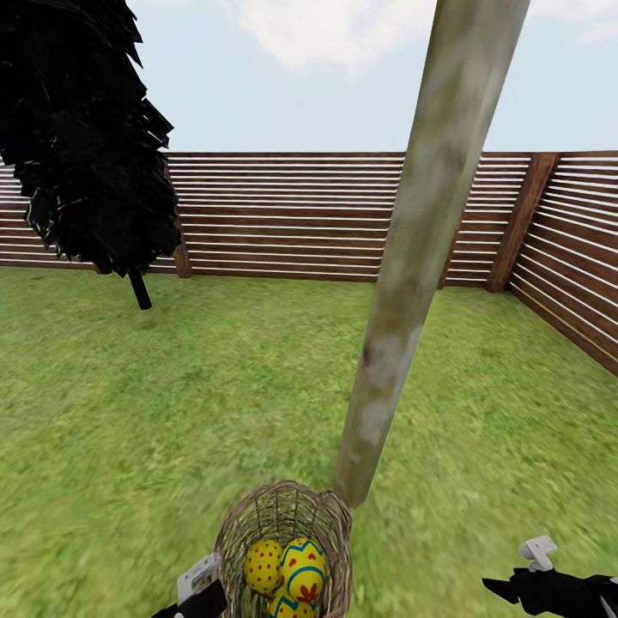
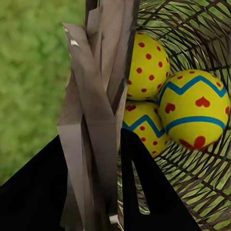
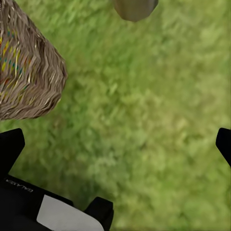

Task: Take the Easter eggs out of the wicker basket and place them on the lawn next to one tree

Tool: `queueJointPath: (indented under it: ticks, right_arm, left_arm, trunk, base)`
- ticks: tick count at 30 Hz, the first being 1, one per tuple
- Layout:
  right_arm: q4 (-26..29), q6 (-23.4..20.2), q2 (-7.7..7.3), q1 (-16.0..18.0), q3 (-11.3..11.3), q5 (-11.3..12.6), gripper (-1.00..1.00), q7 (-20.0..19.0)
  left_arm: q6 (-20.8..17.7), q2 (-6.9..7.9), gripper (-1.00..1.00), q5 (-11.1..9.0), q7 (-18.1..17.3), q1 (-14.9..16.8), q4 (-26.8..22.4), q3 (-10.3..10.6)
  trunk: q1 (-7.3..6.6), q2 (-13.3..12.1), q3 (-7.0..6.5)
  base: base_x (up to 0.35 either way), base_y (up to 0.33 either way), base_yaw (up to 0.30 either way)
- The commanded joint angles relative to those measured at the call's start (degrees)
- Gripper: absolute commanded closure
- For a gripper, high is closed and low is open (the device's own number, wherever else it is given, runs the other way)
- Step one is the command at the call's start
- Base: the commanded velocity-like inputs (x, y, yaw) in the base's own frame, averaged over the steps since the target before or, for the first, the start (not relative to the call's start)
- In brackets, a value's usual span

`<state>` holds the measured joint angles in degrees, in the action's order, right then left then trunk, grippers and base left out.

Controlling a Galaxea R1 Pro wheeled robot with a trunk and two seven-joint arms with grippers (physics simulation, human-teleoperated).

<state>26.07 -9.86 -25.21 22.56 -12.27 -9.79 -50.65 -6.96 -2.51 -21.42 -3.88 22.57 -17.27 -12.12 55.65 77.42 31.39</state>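
The wicker basket (image 1: 283, 541) is on the lawn (image 1: 129, 412) just beside the foot of the pale tree (image 1: 412, 257), with the three Easter eggs (image 2: 192, 108) inside it. The left gripper (image 2: 103, 159) is clamped on the basket's rim, one finger inside and one outside the weave. The right gripper (image 3: 115, 139) hangs spread wide and empty over bare grass near the basket.
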Motion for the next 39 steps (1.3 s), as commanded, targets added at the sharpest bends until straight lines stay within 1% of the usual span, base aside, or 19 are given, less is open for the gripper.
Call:
queueJointPath:
  ticks: [1,16,20,39]
  right_arm:
    - [0.09,-0.52,0.12,0.03,-0.48,-0.39,-1.00,-0.46]
    - [0.29,-0.99,0.07,0.03,-0.48,-0.32,-1.00,-0.78]
    - [0.29,-0.79,0.07,0.03,-0.48,-0.35,-1.00,-0.76]
    - [0.31,-0.90,0.05,0.03,-0.48,-0.32,-1.00,-0.77]
  left_arm:
    - [-0.42,-0.04,1.00,-0.56,-0.25,0.02,-0.13,-0.36]
    - [-0.51,0.12,1.00,-0.56,-0.25,0.02,-0.04,-0.36]
    - [-0.48,-0.10,1.00,-0.56,-0.25,0.02,-0.04,-0.36]
    - [-0.49,-0.04,1.00,-0.56,-0.25,0.02,-0.10,-0.36]
  trunk:
    - [0.22,0.45,0.24]
    - [3.52,6.46,2.93]
    - [4.40,8.07,3.65]
    - [8.57,15.69,7.06]
  base:
    - [0.000,0.000,0.000]
    - [0.000,0.000,0.000]
    - [0.000,0.000,0.000]
    - [0.000,0.000,0.000]
